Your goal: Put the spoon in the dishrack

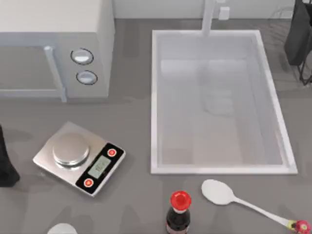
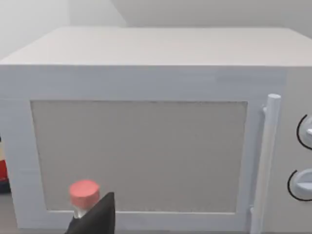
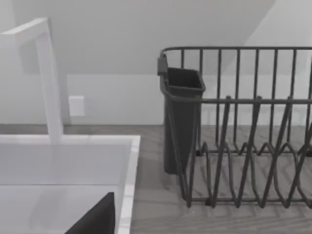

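Note:
The white spoon lies flat on the grey counter in front of the sink's right corner. Its bowl points left, and its thin handle runs right to a red-pink knob at the table's front right. The dark wire dishrack stands at the far right, behind the sink's right side. The right wrist view shows its wire loops and black slab-like holder close ahead, with a dark part of my right gripper low in that picture. My left arm is parked at the table's left edge, far from the spoon.
A white sink basin with a faucet takes up the middle. A microwave stands at the back left and a kitchen scale at the front left. A red-capped dark bottle stands just left of the spoon's bowl.

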Motion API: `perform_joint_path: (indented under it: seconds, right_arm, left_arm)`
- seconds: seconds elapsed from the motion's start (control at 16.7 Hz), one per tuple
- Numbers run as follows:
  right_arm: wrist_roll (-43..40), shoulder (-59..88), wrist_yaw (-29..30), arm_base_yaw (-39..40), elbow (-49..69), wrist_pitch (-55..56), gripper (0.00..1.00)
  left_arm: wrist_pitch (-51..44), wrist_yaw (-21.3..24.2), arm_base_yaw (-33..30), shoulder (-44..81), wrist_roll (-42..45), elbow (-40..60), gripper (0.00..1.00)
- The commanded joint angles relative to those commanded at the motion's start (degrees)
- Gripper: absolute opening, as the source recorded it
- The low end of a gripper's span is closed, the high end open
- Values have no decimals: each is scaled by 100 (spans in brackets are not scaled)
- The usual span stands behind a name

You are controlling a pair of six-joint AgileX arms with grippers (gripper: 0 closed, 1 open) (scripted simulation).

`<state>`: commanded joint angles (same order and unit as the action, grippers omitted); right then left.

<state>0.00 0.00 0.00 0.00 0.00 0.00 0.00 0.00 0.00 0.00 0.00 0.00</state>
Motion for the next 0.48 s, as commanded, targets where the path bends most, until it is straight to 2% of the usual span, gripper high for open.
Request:
perform_joint_path:
  seconds: [0.24,0.48]
  right_arm:
    - [-97,197,-6,119,187,-187,100]
    - [-577,1300,-5,669,1130,-1110,100]
  left_arm:
    - [0,0,0,0,0,0,100]
    - [0,0,0,0,0,0,100]
